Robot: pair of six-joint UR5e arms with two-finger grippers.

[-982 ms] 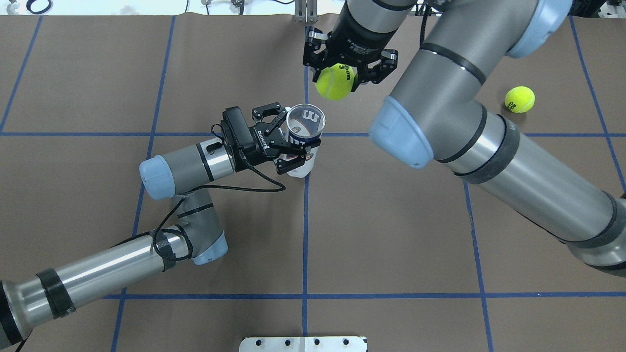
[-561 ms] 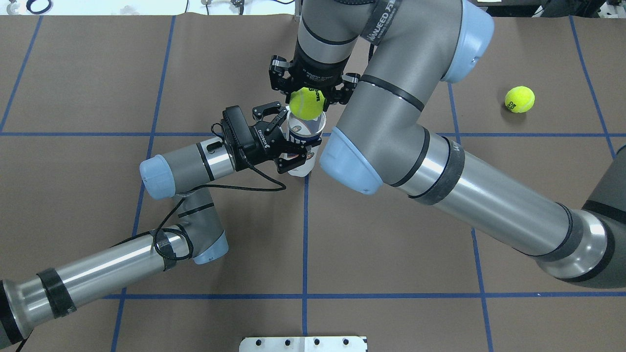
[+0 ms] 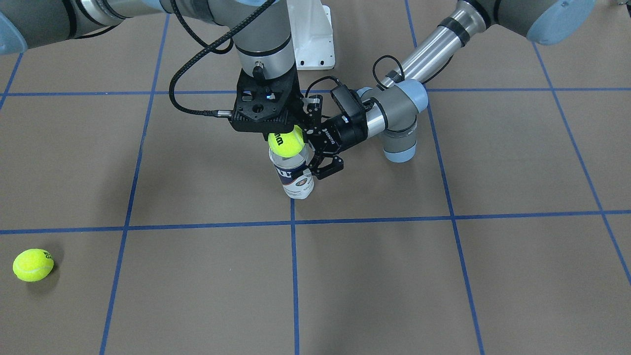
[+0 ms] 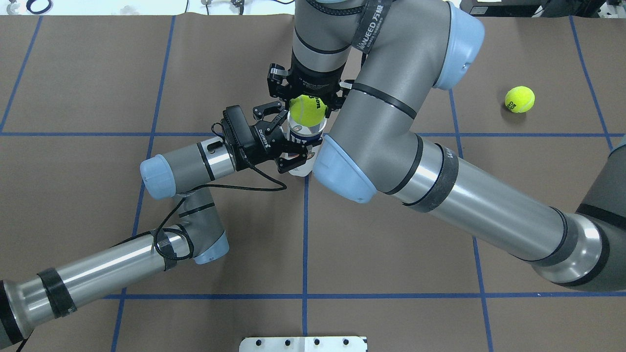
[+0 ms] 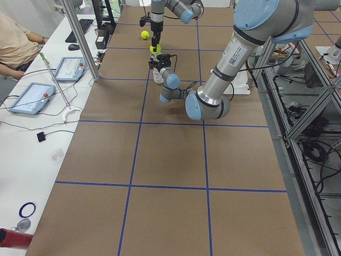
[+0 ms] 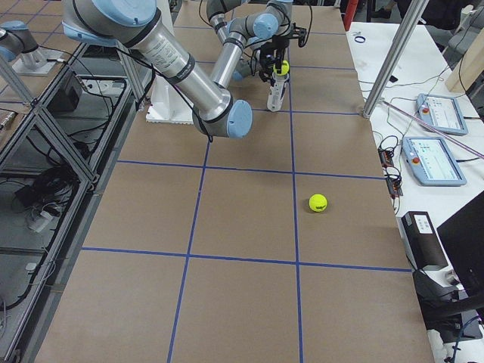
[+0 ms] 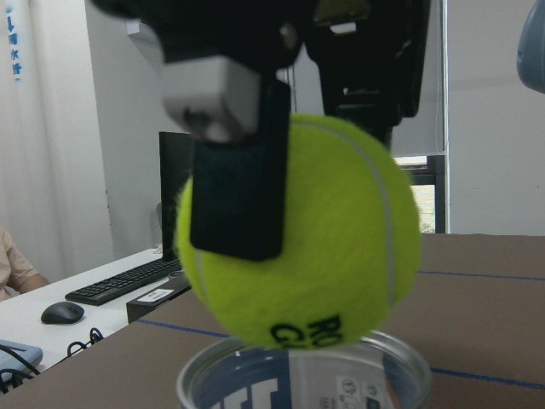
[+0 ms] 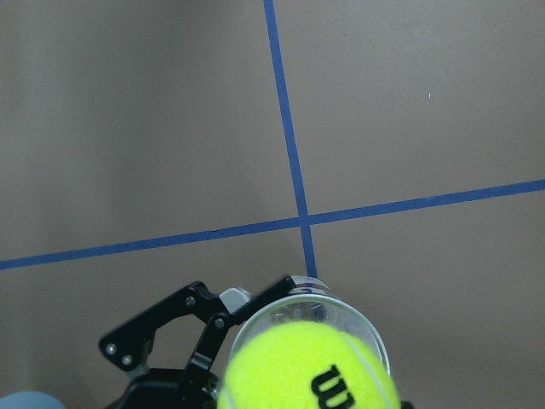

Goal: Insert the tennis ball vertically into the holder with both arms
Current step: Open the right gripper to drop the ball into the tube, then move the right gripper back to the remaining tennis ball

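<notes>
The holder, a clear can with a white and navy label, stands upright near a blue tape crossing and also shows in the front view. My left gripper is shut on its upper part from the side. My right gripper points down and is shut on a yellow-green tennis ball. It holds the ball right over the can's open mouth. In the left wrist view the ball hangs with its underside at the can's rim. In the right wrist view the ball covers most of the rim.
A second tennis ball lies loose on the brown mat at the far right, and at the lower left in the front view. The white pedestal base stands by the robot. An operator and tablets are at a side bench.
My right arm has swung left with the ball, from behind and right of the holder to directly over its mouth. The left arm and holder have not moved.
</notes>
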